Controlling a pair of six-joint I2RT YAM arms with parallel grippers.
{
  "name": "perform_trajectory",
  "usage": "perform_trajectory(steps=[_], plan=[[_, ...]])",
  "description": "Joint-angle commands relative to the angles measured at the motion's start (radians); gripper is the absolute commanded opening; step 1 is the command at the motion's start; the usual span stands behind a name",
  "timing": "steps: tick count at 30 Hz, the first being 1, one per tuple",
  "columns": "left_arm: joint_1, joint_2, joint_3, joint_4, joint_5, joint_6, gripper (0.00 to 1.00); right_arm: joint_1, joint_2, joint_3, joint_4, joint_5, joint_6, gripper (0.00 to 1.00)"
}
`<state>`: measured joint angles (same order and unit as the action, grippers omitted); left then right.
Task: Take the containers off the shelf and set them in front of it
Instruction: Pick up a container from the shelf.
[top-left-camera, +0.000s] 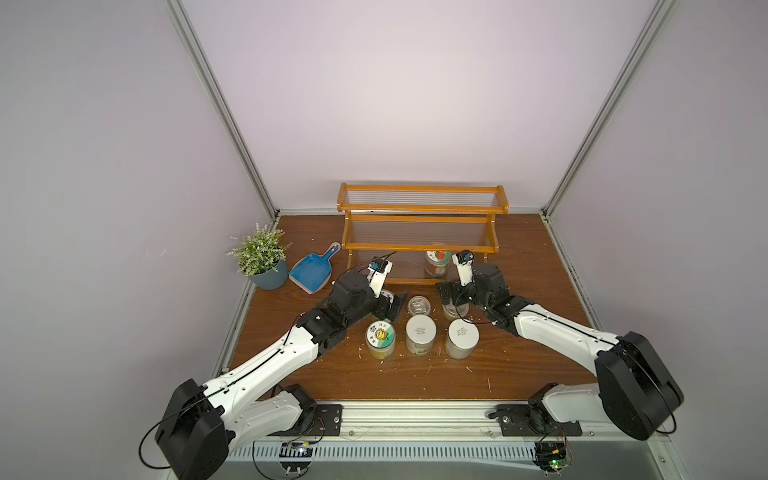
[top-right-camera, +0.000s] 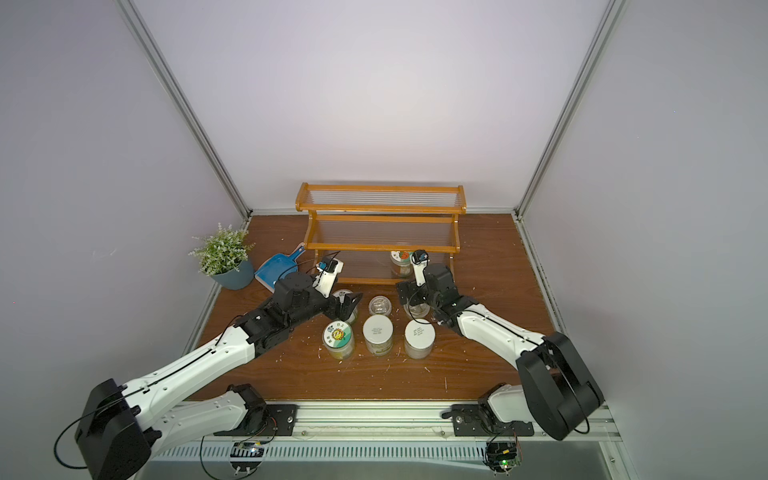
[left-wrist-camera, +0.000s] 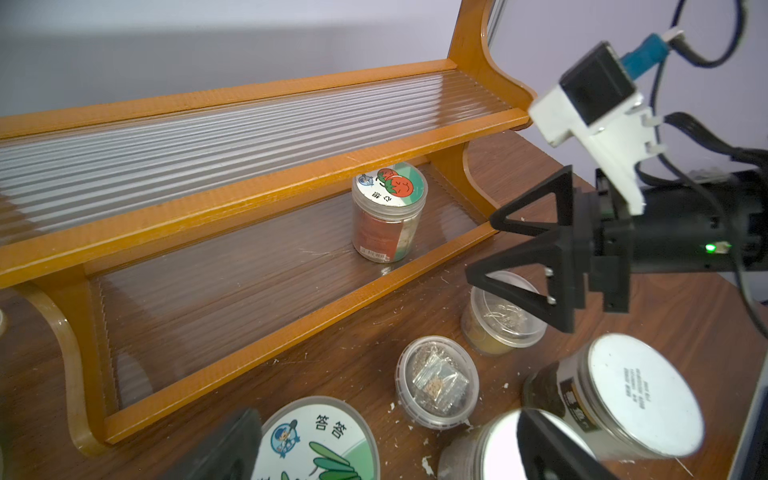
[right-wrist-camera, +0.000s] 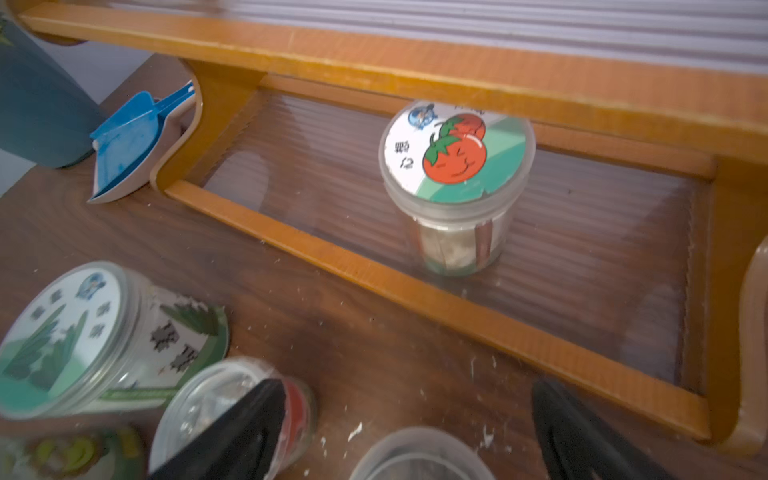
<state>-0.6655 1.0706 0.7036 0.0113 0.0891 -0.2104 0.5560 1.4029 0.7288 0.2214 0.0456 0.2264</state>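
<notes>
The arms' black elbow joints (top-left-camera: 195, 428) fill the lower corners in both top views. Just below frame centre the left gripper (top-left-camera: 394, 306) is spread wide and empty, overlapping a leaf-lid jar (left-wrist-camera: 316, 440). The right gripper (top-left-camera: 448, 291) is equally wide and empty over a clear cup (left-wrist-camera: 503, 332). A second clear cup (top-left-camera: 419, 305), a sunflower-lid jar (top-left-camera: 380, 334) and two white-lid jars (top-left-camera: 420, 330) stand on the table (top-left-camera: 519, 353) before the shelf (top-left-camera: 422, 208). The tomato-lid jar (top-left-camera: 437, 262) stands upright on its lowest tier.

Top views looked down from above; both wrist views faced the shelf (left-wrist-camera: 249, 195) closely, sharing its jar (right-wrist-camera: 457, 166)
</notes>
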Motion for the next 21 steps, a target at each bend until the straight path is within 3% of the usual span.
perform_trajectory(steps=[1, 8, 21], plan=[[0.014, -0.009, -0.008, -0.004, 0.018, -0.006, 0.99, -0.002, 0.064, 0.061, 0.130, 0.056, -0.019, 0.99], [0.015, -0.009, -0.012, 0.002, 0.021, -0.009, 0.99, -0.020, 0.231, 0.150, 0.195, 0.059, -0.056, 0.99], [0.016, -0.005, -0.020, 0.008, 0.020, -0.006, 0.99, -0.025, 0.375, 0.213, 0.348, 0.111, -0.087, 0.99]])
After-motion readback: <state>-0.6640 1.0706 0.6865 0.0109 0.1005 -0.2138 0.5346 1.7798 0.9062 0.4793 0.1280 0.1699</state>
